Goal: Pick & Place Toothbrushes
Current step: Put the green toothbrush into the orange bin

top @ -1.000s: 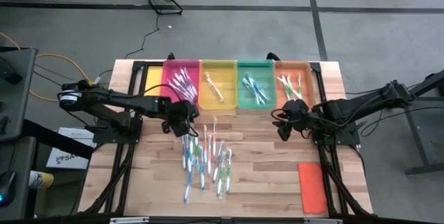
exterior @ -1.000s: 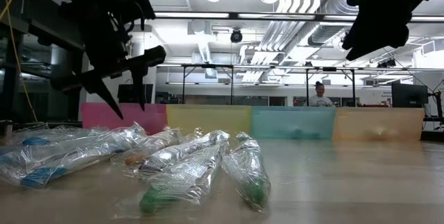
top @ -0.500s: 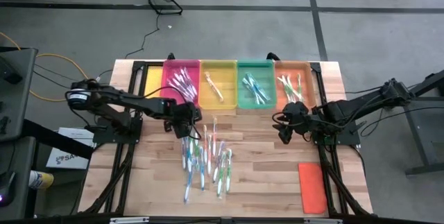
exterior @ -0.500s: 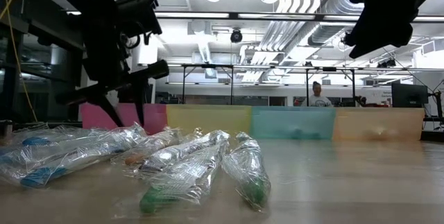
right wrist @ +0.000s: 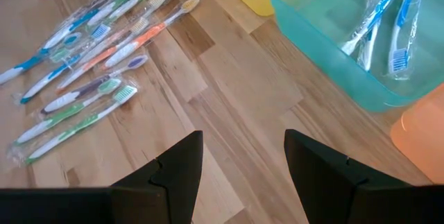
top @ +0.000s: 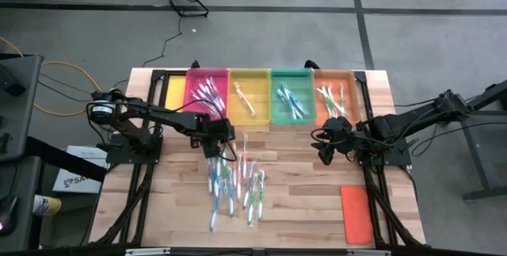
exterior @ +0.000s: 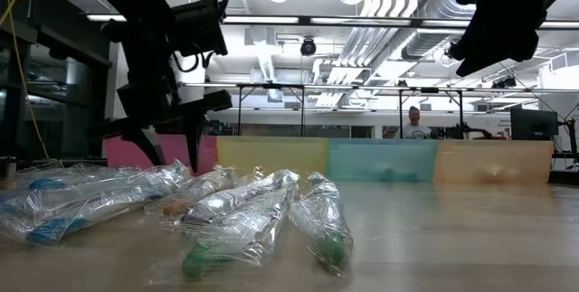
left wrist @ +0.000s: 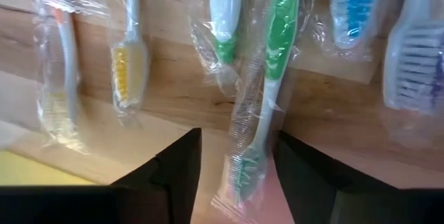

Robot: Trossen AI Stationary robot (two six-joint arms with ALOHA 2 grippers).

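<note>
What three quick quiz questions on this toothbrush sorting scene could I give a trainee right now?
1. True or false: the left gripper hangs open over the near end of the toothbrush pile.
2. Which colour is the wrapped toothbrush lined up between the left gripper's fingers? A. pink B. green C. orange
3. Fill in: the right gripper waits in front of the ____ tray, holding nothing.

Key: 1. False, it is at the pile's far end, by the trays. 2. B. 3. orange.
</note>
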